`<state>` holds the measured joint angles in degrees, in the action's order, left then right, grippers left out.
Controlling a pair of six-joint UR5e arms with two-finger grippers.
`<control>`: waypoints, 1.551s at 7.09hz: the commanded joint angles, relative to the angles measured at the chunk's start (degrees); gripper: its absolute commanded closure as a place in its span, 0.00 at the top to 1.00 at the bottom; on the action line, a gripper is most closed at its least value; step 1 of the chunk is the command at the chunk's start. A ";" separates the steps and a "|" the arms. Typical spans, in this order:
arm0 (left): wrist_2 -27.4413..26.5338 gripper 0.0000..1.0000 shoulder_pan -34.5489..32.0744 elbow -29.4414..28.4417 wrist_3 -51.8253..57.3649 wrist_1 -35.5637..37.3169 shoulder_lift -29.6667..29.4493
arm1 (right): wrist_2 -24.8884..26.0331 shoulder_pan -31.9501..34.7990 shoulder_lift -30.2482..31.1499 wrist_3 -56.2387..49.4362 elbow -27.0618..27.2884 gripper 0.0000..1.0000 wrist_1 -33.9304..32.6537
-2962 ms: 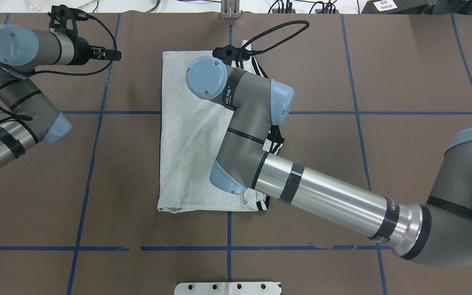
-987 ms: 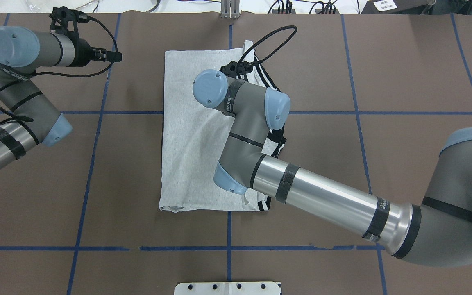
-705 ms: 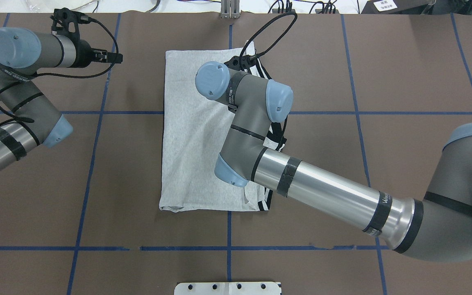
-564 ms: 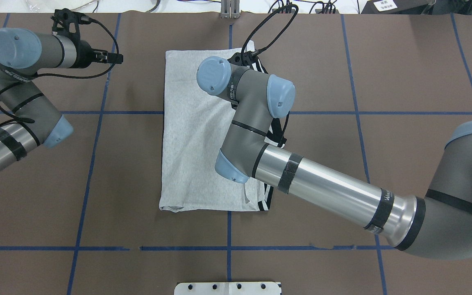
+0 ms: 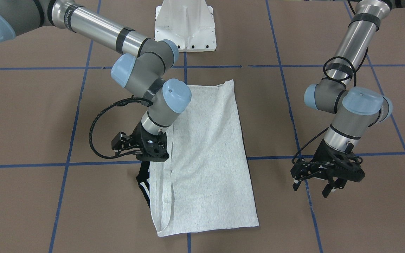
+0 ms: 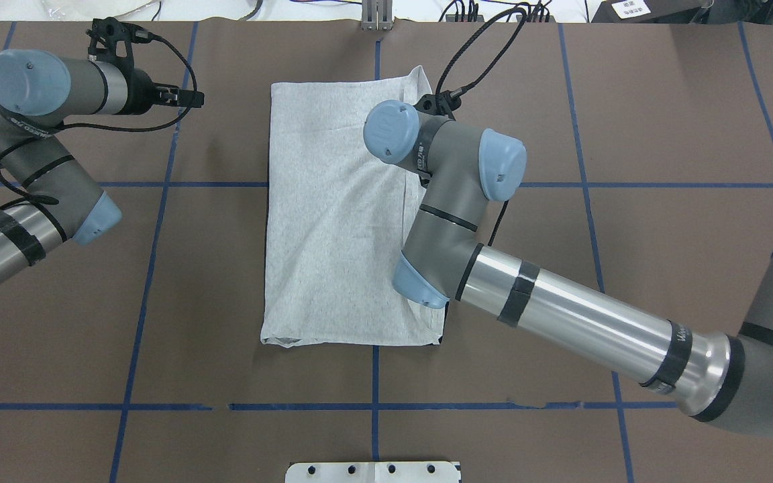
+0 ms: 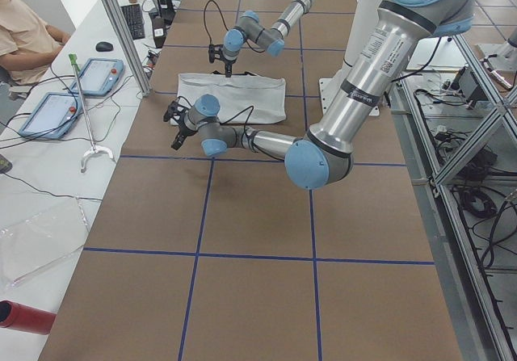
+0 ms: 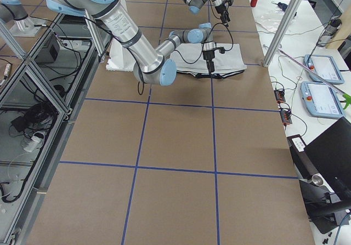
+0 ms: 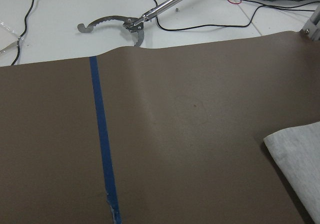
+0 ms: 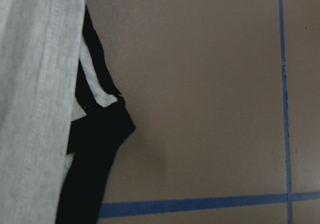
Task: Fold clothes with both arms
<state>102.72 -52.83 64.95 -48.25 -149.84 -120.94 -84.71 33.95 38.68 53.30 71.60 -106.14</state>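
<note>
Brown paper covers the desk (image 6: 661,134), w/ blue tape lines (image 6: 494,406) making a grid. At the near edge, approx. in the middle, stands a white pedestal base (image 5: 185,21). Beyond the far edge is a white surface w/ cables. On it lie a metal grabber stick (image 9: 150,12) and 2 control tablets (image 7: 95,76), and a person (image 7: 24,30) sits beside them.

The T-shirt (image 6: 333,221) lies flat approx. in the desk centre. It is folded to 1 long rectangle w/ the plain grey side up, and the long side runs from near to far. A black striped part (image 5: 142,184) comes out from under the right edge, toward the far end. The right wrist cam. shows it lying on the brown paper, just beside the grey hem.

The right arm (image 6: 561,315) reaches in from the right, and its wrist is over the right edge of the T-shirt. The right gripper (image 5: 153,154) points down over the black striped part. Its jaws are spread, but its fingertips show clearly in no view, so I cannot tell if they touch the cloth.

The left arm (image 6: 24,221) is bent at the left side. The left gripper (image 5: 311,186) hangs over bare desk toward the far edge, well apart from the T-shirt. Its jaws are spread w/ nothing between them. The left wrist cam. sees only 1 grey corner of the T-shirt at its lower right.
</note>
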 commanded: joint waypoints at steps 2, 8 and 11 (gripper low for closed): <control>0.02 1.00 0.01 0.00 0.00 -0.02 0.00 | -1.32 0.07 -0.68 0.57 5.75 1.00 0.75; 0.02 1.00 0.09 -0.09 -1.05 -0.02 0.00 | -4.50 -5.90 -1.94 6.20 5.04 1.00 5.33; 0.02 1.00 0.09 0.00 -1.14 -0.45 0.00 | -7.91 -7.22 -0.37 6.20 8.80 1.00 2.45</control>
<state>102.74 -52.74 64.94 -49.33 -150.01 -120.94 -90.75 27.34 37.58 59.49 78.46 -101.76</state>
